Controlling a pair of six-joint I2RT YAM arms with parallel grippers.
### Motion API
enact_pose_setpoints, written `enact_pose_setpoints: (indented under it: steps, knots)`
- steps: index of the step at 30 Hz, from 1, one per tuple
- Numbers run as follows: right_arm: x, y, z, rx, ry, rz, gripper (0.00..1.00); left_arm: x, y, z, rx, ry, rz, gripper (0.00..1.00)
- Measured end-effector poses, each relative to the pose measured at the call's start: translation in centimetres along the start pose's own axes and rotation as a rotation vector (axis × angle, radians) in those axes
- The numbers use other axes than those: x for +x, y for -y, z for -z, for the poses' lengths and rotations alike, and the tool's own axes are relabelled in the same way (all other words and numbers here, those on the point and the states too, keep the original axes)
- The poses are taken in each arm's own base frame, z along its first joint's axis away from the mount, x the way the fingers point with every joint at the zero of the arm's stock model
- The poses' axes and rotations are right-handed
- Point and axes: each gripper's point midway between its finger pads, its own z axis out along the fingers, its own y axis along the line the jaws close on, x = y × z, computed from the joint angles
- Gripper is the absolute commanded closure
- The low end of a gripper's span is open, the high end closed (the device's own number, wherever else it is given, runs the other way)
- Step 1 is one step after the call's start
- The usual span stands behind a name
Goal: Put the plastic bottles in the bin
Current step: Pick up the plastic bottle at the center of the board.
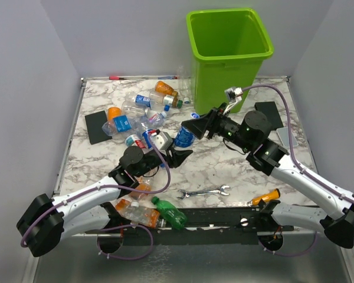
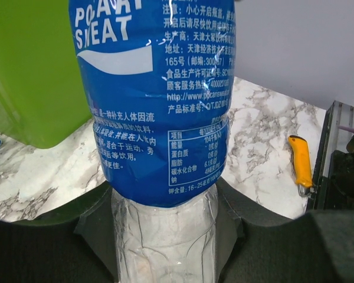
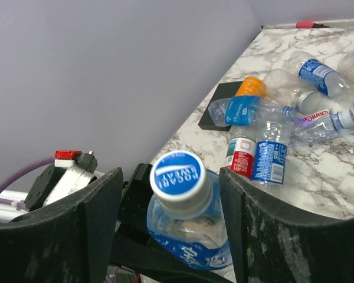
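Note:
My left gripper [image 1: 178, 154] is shut on the lower body of a clear bottle with a blue label [image 1: 184, 139] and holds it up above the table's middle. In the left wrist view the bottle [image 2: 159, 118] fills the space between the jaws of the left gripper [image 2: 165, 236]. My right gripper [image 1: 196, 127] is open, its jaws either side of the bottle's blue cap [image 3: 180, 177] without touching it. The lime-green bin [image 1: 230, 59] stands at the back, just behind both grippers. Several more bottles [image 1: 141, 112] lie in a pile at the back left.
An orange bottle [image 1: 135, 212] and a green bottle [image 1: 170, 213] lie at the front left. A silver wrench [image 1: 203, 192] and an orange-handled utility knife [image 1: 265, 197] lie near the front edge. Black pads [image 1: 97, 127] [image 1: 268, 112] lie left and right.

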Motion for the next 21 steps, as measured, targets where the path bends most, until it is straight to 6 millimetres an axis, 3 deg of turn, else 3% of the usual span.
enact_pose_setpoints:
  steps: [11, 17, 21]
  knots:
    - [0.0, 0.0, -0.2, -0.057, 0.114, -0.099, 0.4, -2.1, -0.3, 0.4, -0.026, 0.082, -0.005, 0.72]
    - [-0.4, 0.2, -0.7, -0.055, 0.138, -0.095, 0.36, -2.2, -0.2, 0.4, -0.025, 0.088, 0.004, 0.72]
    - [-0.8, 0.3, -0.9, -0.048, 0.151, -0.079, 0.4, -2.2, 0.0, 0.4, -0.021, 0.087, 0.009, 0.72]
